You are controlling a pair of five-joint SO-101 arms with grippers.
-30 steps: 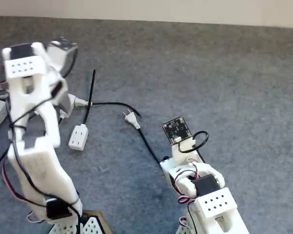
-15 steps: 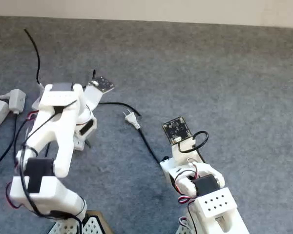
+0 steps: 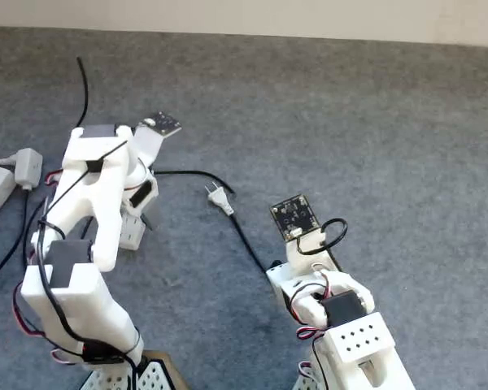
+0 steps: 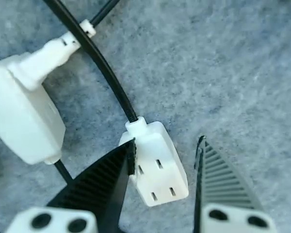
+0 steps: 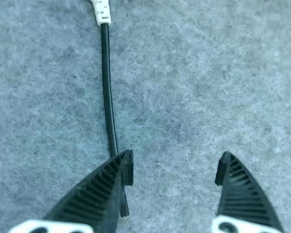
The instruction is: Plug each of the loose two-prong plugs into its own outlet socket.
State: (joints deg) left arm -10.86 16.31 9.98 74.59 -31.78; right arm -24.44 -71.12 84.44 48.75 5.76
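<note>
At left, shows left gripper (image 4: 165, 144) lowered since a second ago, spread astride outlet socket (image 4: 157, 172) beside a white adapter (image 4: 19, 111). Shows right gripper (image 5: 176, 159) spread above black cable (image 5: 108, 107); two-prong plug (image 3: 219, 197) loose on carpet (image 3: 390, 122).

1. The left arm (image 3: 93, 203) covers part of the outlet socket (image 3: 132, 232);
2. the white plug (image 5: 102, 12) is cut by the right wrist view's edge;
3. the larger white block (image 4: 19, 116) runs off the left wrist view's edge;
4. the black cord (image 5: 108, 97) passes behind one finger (image 5: 109, 187) of the right gripper (image 5: 176, 167).
</note>
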